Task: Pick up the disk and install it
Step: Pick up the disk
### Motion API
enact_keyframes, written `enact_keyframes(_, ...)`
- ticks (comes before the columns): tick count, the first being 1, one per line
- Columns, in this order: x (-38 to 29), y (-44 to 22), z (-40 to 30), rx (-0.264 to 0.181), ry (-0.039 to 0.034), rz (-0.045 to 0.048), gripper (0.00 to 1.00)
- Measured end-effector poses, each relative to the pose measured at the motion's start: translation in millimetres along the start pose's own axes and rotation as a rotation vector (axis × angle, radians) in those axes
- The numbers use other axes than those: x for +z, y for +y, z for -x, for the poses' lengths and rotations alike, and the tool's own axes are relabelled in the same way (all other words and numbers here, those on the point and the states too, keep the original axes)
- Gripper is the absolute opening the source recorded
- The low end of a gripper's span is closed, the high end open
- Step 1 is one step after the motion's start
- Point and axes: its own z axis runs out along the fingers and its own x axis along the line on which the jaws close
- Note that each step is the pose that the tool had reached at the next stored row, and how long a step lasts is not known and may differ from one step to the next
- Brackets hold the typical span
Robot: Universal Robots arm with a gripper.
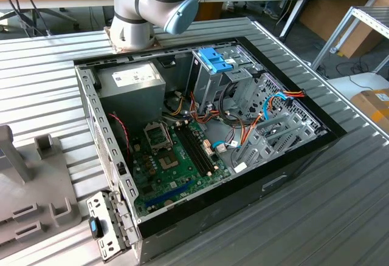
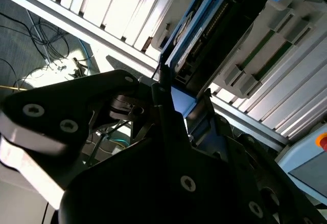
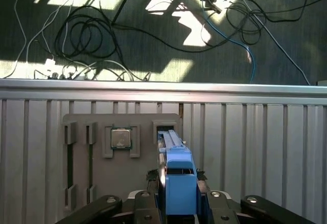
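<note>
- Jaws clenched on the disk (image 3: 173,147) in the first wrist view: the gripper (image 3: 178,183) hugs both sides of its blue end. The disk stands on edge, its far end in the air above the grey holder (image 3: 102,178), beside a chip (image 3: 121,137).
- In the second wrist view, the gripper (image 2: 183,98) pinches the blue end, and the disk (image 2: 204,35) runs away from the jaws over the ribbed table (image 2: 102,4).
- In the exterior view, the arm (image 1: 152,2) stands behind the open case (image 1: 292,163), and the holder (image 1: 36,187) lies at the exterior view's left.
</note>
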Motion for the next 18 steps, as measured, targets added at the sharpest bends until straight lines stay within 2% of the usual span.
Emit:
enact_keyframes(6, -1.8, 0.0, 0.0, 0.000, 0.0001, 0.0002, 0.36)
enact_keyframes(11, -14.0, 0.4, 0.4, 0.000, 0.0000, 0.0000, 0.36)
enact_keyframes(16, -31.0, 0.8, 0.8, 0.000, 0.0000, 0.0001, 0.36)
enact_keyframes(18, -34.8, 0.9, 0.9, 0.000, -0.0001, 0.0000, 0.36)
